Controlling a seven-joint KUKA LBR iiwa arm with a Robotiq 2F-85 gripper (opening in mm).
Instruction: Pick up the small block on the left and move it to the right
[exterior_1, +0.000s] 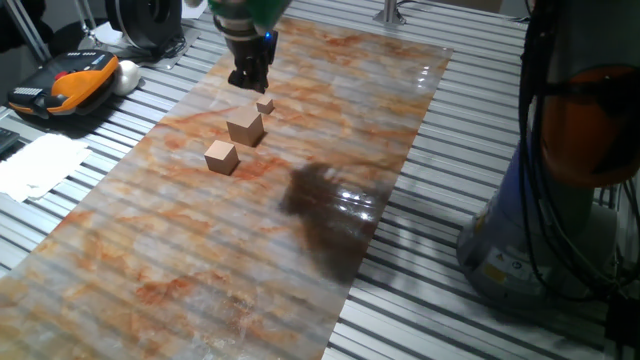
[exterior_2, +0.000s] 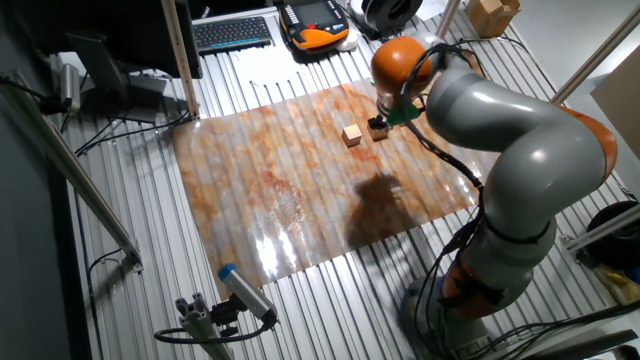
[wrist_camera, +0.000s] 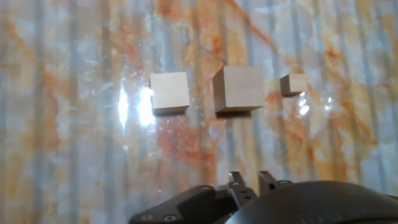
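Hand view shows the small block (wrist_camera: 293, 84) near the largest cube (wrist_camera: 239, 89) — the gripper (exterior_1: 250, 78), jaw opening impossible to tell, risks nudging that neighbour.

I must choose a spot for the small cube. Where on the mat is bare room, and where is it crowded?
The three cubes crowd one short row at the far end: the small block, the large cube and the medium cube, under the gripper. The mat is bare toward its near edge and on its window-lit side.

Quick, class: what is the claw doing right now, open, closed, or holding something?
Claw: holding nothing; it hangs above the small block, which sits on the table. Open or closed cannot be told.
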